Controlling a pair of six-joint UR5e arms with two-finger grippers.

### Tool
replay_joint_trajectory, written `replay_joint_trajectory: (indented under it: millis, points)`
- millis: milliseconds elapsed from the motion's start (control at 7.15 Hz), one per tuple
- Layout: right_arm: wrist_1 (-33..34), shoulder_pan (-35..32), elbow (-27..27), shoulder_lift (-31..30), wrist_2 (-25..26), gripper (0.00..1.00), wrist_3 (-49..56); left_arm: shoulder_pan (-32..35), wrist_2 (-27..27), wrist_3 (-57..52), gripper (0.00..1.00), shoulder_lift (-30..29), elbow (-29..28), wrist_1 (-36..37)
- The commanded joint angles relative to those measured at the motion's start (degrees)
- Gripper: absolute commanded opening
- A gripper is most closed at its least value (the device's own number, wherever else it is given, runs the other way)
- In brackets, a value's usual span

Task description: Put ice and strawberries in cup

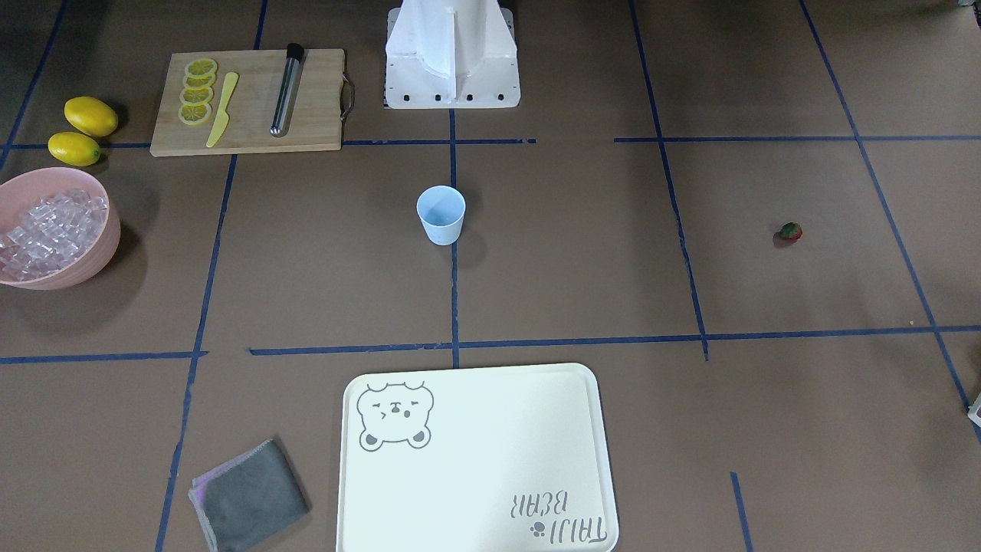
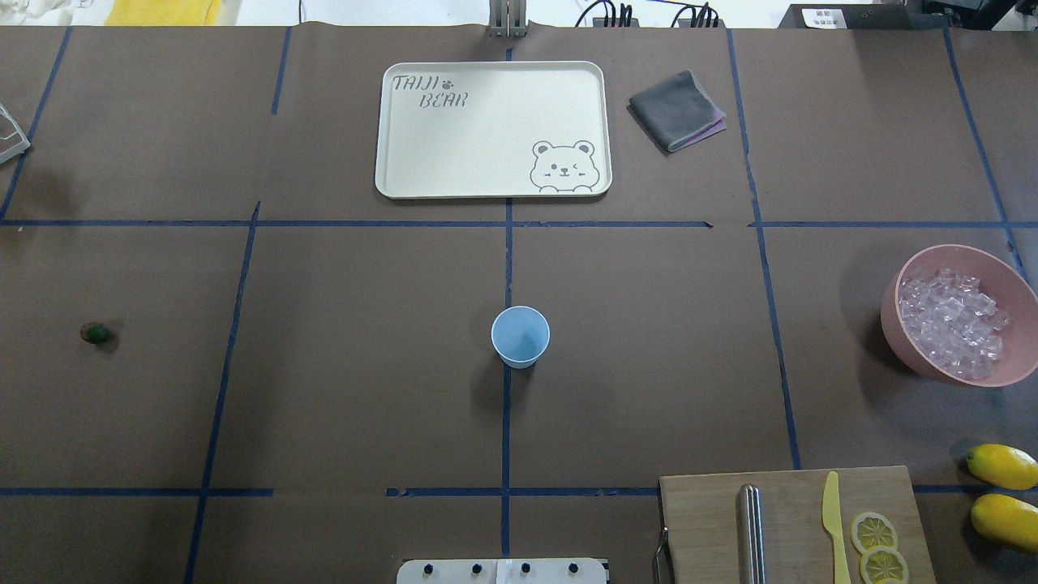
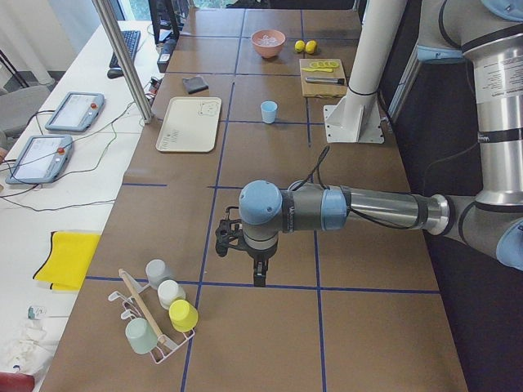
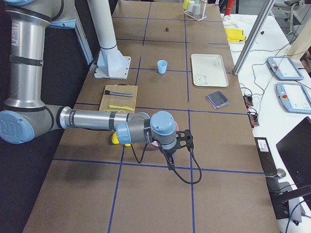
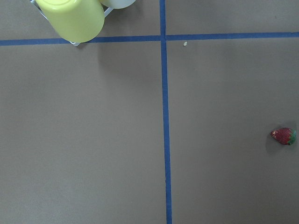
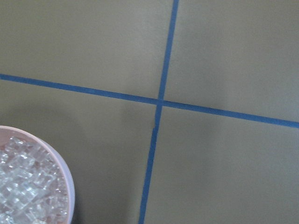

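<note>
The pale blue cup (image 1: 441, 215) stands upright and empty at the table's middle; it also shows in the overhead view (image 2: 520, 336). The tiny red strawberry (image 1: 790, 231) lies alone on the robot's left side, and at the right edge of the left wrist view (image 5: 283, 136). Clear ice cubes (image 2: 953, 320) fill a pink bowl (image 2: 892, 300) on the robot's right; the right wrist view shows them at lower left (image 6: 28, 186). My left gripper (image 3: 260, 273) hangs above the table near the strawberry's area. My right gripper (image 4: 170, 162) hangs beside the bowl. I cannot tell whether either is open or shut.
A cream tray (image 2: 389, 122) and a grey cloth (image 2: 673, 109) lie at the far side. A cutting board (image 2: 795, 503) holds lemon slices, a yellow knife and a metal tube. Two lemons (image 2: 1004, 465) lie beside it. A rack of cups (image 3: 159, 314) stands at the left end.
</note>
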State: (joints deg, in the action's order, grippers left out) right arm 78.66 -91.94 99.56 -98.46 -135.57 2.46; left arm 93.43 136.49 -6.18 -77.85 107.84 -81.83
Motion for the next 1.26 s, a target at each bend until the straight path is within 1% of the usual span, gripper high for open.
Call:
replay_joint_trajectory:
  millis: [0,140,280,420,560,700,1120]
  points:
    - [-0.3,7.7,4.6,1.0,-3.3,1.0,-0.4,0.0,0.0,0.0,1.0,0.1,0.1,0.0]
    - [-0.3,12.5,8.3,0.9,-3.1,1.0,-3.7,0.0,0.0,0.0,1.0,0.1,0.1,0.0]
    - [-1.5,16.3,10.4,-0.5,-2.3,1.0,-3.8,0.0,-0.1,0.0,1.0,-0.1,0.2,0.0]
    - [-5.9,19.6,10.3,-2.2,-0.6,1.0,-5.6,0.0,-0.1,0.0,1.0,0.0,0.3,0.0]
    - [-11.3,22.5,10.3,-4.0,4.6,1.0,-8.2,0.0,0.0,0.0,1.0,0.0,0.5,0.0]
    - [-14.5,25.0,10.0,-5.1,6.4,1.0,-12.2,0.0,0.0,0.0,1.0,0.0,0.5,-0.1]
    - [-16.5,29.8,9.8,-6.7,6.7,0.99,-16.1,0.0,0.0,-0.1,1.0,-0.1,0.4,-0.1]
